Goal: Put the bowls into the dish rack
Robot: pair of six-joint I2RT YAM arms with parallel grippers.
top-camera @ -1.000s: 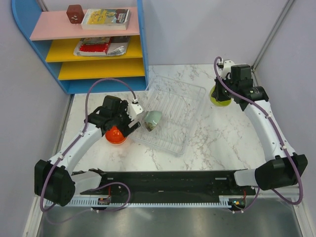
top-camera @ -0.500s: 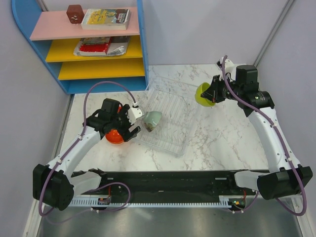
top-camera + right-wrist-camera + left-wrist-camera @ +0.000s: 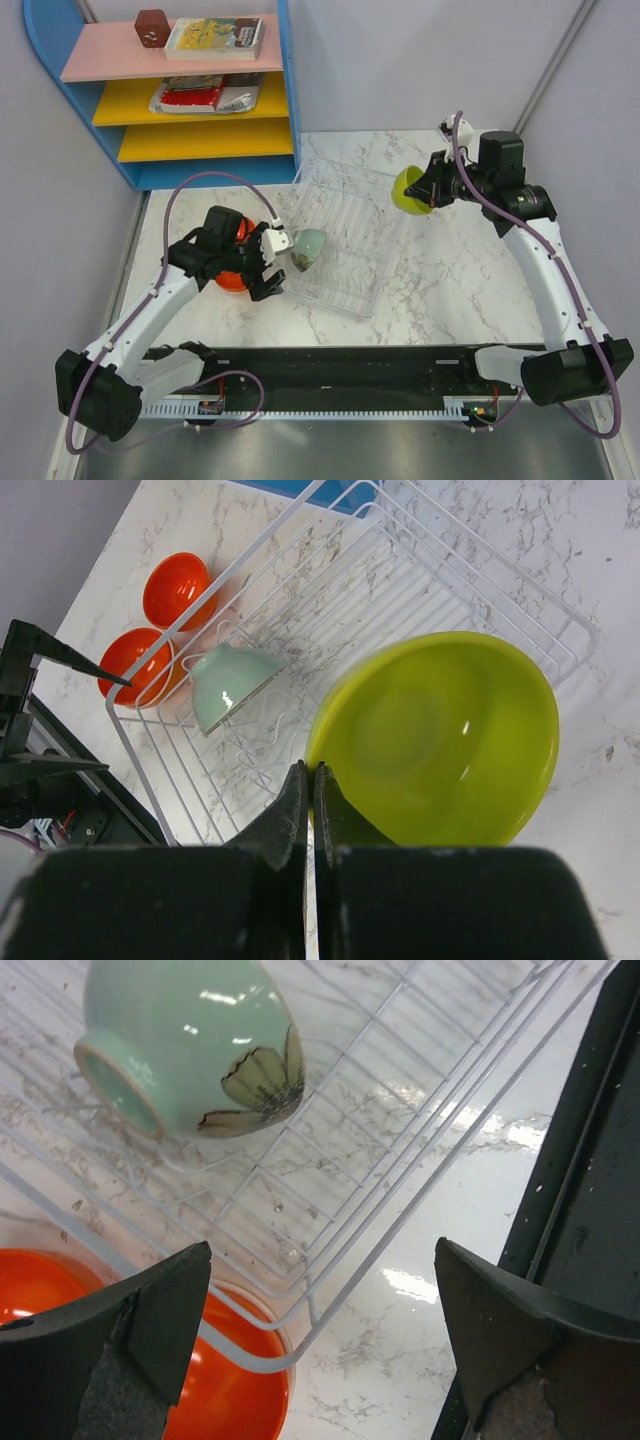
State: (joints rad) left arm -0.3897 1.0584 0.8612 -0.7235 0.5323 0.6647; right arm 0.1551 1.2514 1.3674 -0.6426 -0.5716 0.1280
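The wire dish rack [image 3: 352,212] lies slantwise mid-table. A pale green bowl [image 3: 310,246] with a painted flower leans on its side in the rack's near-left corner. Just left of it my left gripper [image 3: 277,268] stands open and holds nothing. In the left wrist view its jaws [image 3: 320,1332] straddle the rack's corner wire [image 3: 254,1361], with an orange bowl [image 3: 225,1395] below. My right gripper [image 3: 426,189] is shut on the rim of a yellow-green bowl [image 3: 408,192], which it holds tilted in the air over the rack's far-right edge. In the right wrist view that bowl [image 3: 445,742] hangs above the rack [image 3: 440,575].
Two orange bowls [image 3: 176,585] [image 3: 135,666] sit on the marble just left of the rack, largely under my left arm. A blue shelf unit [image 3: 190,90] with a book and packets stands at the far left. Grey walls close both sides.
My right arm has lifted the yellow-green bowl off the table and carried it left to the rack's edge. My left gripper has moved toward the table's front edge, staying close to the pale green bowl, still open.
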